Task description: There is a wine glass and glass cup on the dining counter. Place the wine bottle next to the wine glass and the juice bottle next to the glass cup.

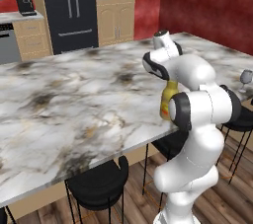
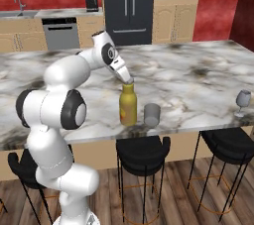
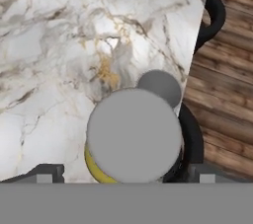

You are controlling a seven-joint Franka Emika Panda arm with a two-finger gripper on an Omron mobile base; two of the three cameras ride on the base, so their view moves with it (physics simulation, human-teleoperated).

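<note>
The juice bottle is already standing upright just beside the glass cup near the tabletop edge, the spread pincer hanging empty around its cap, while the wine glass is waiting alone, well apart.

Dining counter: polished marble, white-grey with brown and black veins, smooth and faintly glossy. Juice bottle, centre of the right base view: amber-yellow, smooth, satin sheen, looks like plastic or tinted glass. Glass cup, just beside it: greyish, translucent glass. Wine glass, right edge: clear glass. Stools, lower frame: matt black seats on thin dark metal legs. Floor: brown wooden planks. Refrigerator, top: dark, smooth.
</note>
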